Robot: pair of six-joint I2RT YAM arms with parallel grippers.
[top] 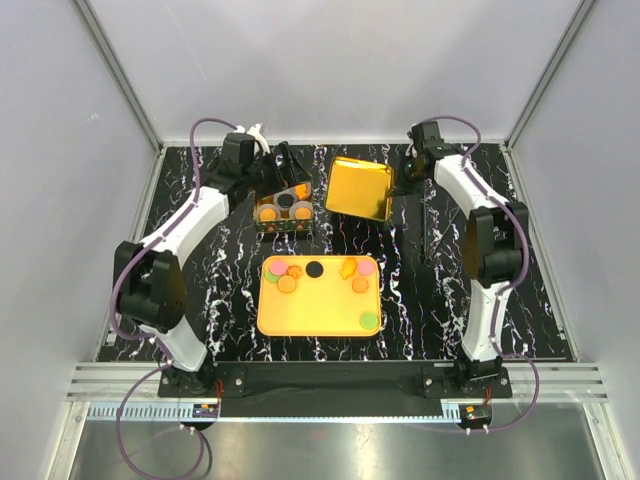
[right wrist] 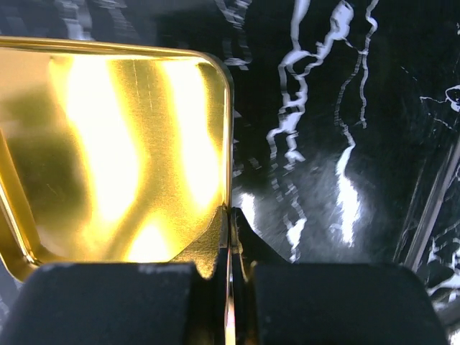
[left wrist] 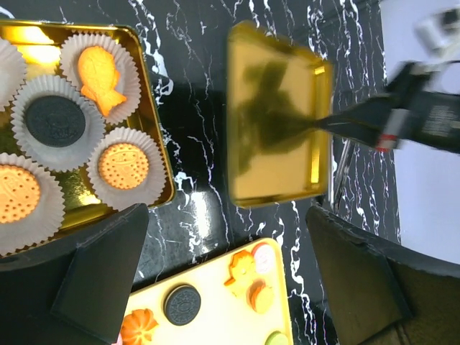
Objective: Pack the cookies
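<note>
Cookies (top: 314, 268) in two places: several loose on the yellow tray (top: 310, 312) near the arm bases, among them a black disc, orange rounds, pink and green ones and a yellow star shape; others already seated in white paper cups (left wrist: 123, 167) inside the gold tin (left wrist: 72, 188) farther back, including a fish-shaped one, a black one and two orange rounds. Looks packed, judging by the filled cups in the tin. Left gripper (left wrist: 224, 223) spread wide and holding nothing, poised above the far right part of the tin, away from the tray. Right gripper (right wrist: 230, 215) clenched edge-on upon the thin rim of the gold lid (top: 360, 188), hollow side up, just beside the tin, lifted above the black marbled table (top: 500, 300). Step in hand, most likely: shifting the lid, either out of the way or toward the tin, which looks filled and ready for closing. For the next move: a firm pinch on that slim, glossy rim, a slow carry to stop the lid swinging from its one held edge, and a path clear of the left arm over the tin.
</note>
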